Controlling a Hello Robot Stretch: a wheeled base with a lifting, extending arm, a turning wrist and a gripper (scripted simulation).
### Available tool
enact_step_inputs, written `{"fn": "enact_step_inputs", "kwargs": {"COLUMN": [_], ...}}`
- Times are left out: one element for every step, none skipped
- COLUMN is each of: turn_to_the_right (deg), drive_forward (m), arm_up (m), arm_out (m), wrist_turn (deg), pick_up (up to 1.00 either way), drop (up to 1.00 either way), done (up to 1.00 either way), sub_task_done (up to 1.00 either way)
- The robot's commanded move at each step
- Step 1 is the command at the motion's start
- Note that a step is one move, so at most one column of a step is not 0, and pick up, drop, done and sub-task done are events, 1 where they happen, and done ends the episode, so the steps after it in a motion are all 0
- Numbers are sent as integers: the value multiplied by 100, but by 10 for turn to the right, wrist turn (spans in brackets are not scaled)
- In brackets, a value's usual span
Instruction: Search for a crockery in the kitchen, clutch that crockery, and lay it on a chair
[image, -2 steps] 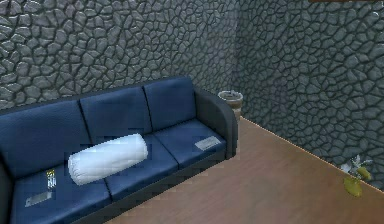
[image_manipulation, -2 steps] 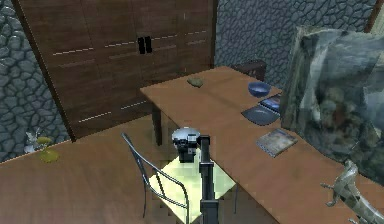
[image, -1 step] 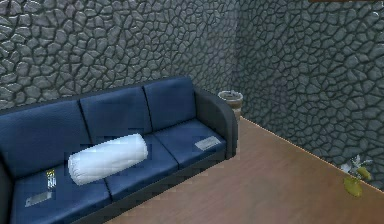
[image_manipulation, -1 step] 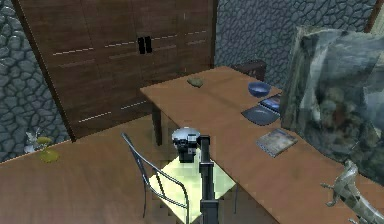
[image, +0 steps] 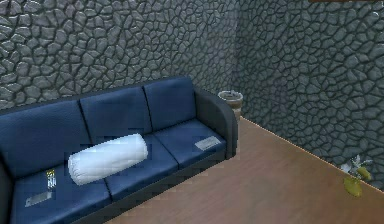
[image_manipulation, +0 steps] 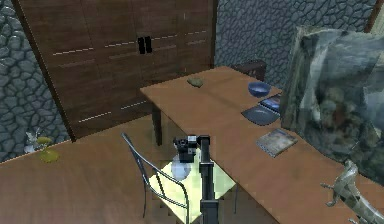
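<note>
Arm (image_manipulation: 206, 185) extends toward 1 chair (image_manipulation: 222, 182), gripper (image_manipulation: 183, 152) at its seat (load unclear).

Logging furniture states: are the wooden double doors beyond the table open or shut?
Shut. The wooden double doors lie flush with the panelling, their dark handles side by side at the middle seam, no gap showing.

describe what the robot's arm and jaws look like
The arm is a dark square bar. At its far end sit two small white squares with black marks, and beside them a dark body with two thin jaws.
</note>
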Motion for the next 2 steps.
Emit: {"fn": "enact_step_inputs", "kwargs": {"turn_to_the_right": [0, 0], "drive_forward": [0, 0], "arm_up": [10, 0], "arm_out": [0, -8], "wrist_turn": [0, 0], "pick_up": [0, 0], "drop": [0, 0], "done": [0, 0], "sub_task_done": [0, 0]}}
